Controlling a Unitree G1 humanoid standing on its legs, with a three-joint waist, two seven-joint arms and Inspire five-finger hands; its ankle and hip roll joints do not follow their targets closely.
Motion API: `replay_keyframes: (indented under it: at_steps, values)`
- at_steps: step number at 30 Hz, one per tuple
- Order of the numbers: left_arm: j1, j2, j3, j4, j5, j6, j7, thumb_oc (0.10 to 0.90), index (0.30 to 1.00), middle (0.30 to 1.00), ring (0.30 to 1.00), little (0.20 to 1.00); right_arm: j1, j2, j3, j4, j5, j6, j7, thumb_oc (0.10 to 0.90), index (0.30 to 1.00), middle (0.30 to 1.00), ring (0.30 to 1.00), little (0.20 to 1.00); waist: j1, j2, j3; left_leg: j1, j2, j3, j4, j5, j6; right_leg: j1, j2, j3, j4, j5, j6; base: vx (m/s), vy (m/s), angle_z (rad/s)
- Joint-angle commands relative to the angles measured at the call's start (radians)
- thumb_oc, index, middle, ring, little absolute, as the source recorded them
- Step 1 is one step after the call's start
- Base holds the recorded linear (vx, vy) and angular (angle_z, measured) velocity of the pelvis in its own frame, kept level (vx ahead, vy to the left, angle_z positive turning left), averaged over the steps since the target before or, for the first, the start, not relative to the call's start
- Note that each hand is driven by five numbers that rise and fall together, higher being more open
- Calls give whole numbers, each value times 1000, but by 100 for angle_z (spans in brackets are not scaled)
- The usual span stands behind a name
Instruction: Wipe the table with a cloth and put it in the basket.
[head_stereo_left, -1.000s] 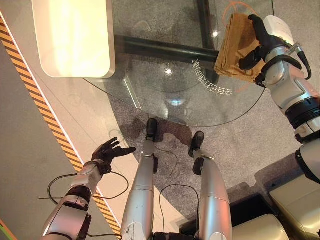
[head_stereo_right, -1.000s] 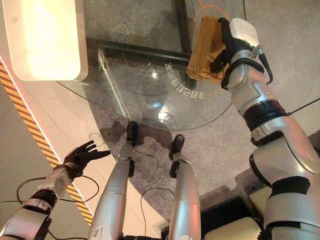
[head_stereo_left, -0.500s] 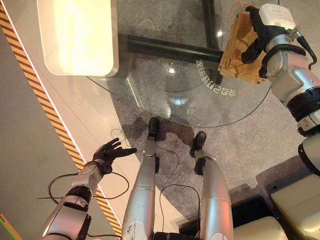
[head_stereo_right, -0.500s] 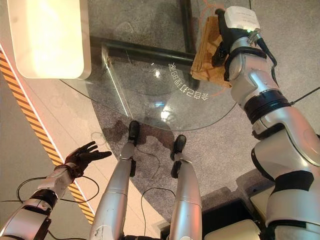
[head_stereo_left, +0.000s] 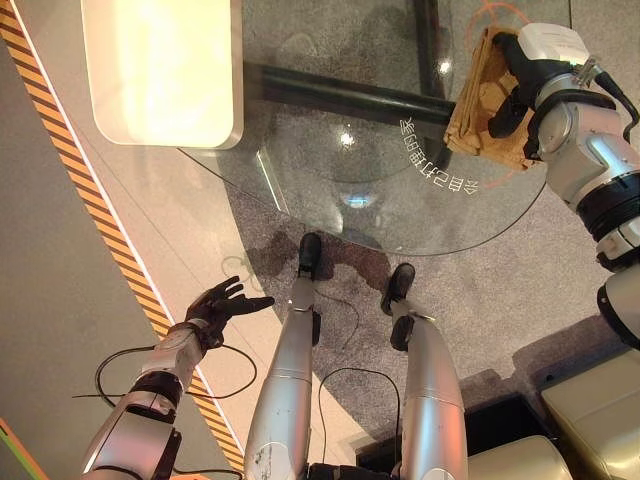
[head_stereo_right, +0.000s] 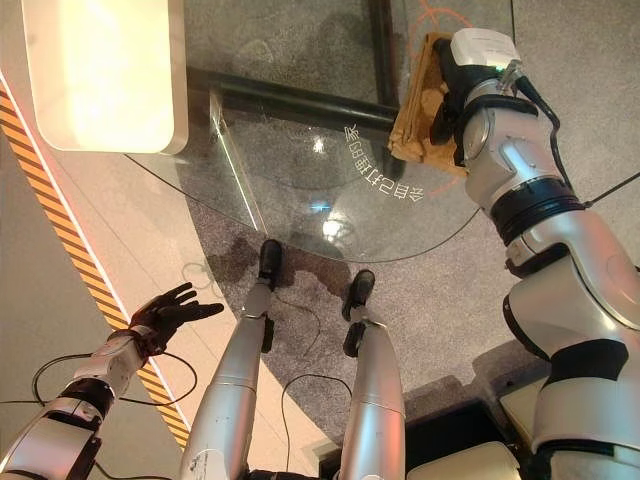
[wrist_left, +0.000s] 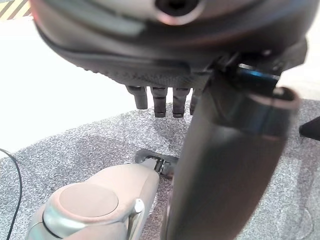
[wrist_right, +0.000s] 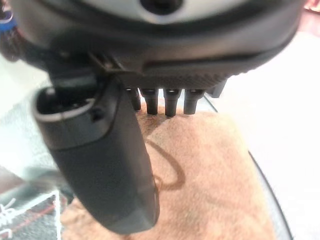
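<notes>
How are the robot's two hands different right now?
The right robot hand slants down to the brown cloth on the glass table; the left robot hand touches nothing. The right is up at table height; the left hangs low over the floor. Both are dark with straight fingers.

Bright light comes from above. The white panel, far from the right hand, is overexposed. Small glare spots shine on the glass table. In both wrist views the near hand is blurred.
</notes>
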Motion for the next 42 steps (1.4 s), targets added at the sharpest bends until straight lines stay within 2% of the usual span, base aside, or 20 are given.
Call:
replay_keyframes:
  at_steps: [1, 10, 20, 33, 42]
  values:
    - [71, 54, 3, -21, 11, 0, -6, 800, 900, 900, 900, 900, -143, -101, 69, 9, -51, 2, -80, 800, 900, 900, 900, 900, 0, 26, -20, -9, -53, 2, 116, -111, 56, 40, 40, -9, -147, 100, 17, 5, -19, 4]
    - [64, 53, -4, -21, 14, -1, -11, 800, 900, 900, 900, 900, -147, -102, 73, 5, -76, -20, -114, 800, 900, 900, 900, 900, 0, 29, -20, -19, -51, 6, 113, -108, 55, 29, 36, -15, -142, 101, 19, 3, -11, 2]
    - [50, 53, -13, -21, 15, 1, -17, 800, 900, 900, 900, 900, -144, -87, 75, 20, -74, -2, -81, 800, 900, 900, 900, 900, 1, 38, -20, -29, -49, 11, 106, -103, 53, 14, 29, -20, -138, 102, 20, 0, 0, 0]
    - [44, 54, -22, -28, 14, -2, -20, 800, 900, 900, 900, 900, -128, -69, 66, 47, -63, -26, -70, 800, 900, 900, 900, 900, 4, 55, -20, -59, -51, 14, 110, -98, 53, -19, 19, -23, -133, 108, 21, 0, 0, 0]
    - [48, 49, -30, -35, 5, -14, -24, 800, 900, 900, 900, 900, -133, -63, 41, 71, -69, -2, -198, 800, 900, 900, 900, 900, 6, 67, -20, -72, -52, 15, 107, -95, 54, -34, 20, -23, -126, 107, 22, 0, 0, 0]
